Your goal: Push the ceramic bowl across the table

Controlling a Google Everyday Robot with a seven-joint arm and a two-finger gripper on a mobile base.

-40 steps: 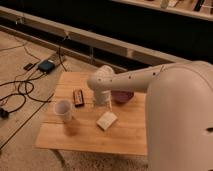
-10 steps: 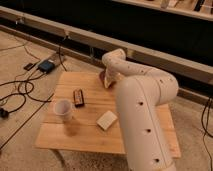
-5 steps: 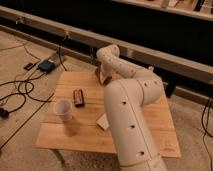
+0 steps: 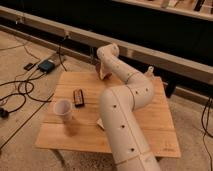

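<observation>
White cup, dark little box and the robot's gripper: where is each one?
White cup [image 4: 63,109], camera view: its side wall, near the table's left.
Dark box [image 4: 78,97], camera view: its top face.
Gripper [image 4: 103,74], camera view: arm's tip at the table's far edge.

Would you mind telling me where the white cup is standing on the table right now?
In the camera view the white cup stands on the table's left part, just in front of the dark flat object, well away from the gripper at the far edge.

A lab or workshop: cables [image 4: 20,90] on bare floor [image 4: 15,55] (robot test table [image 4: 150,125]).
</observation>
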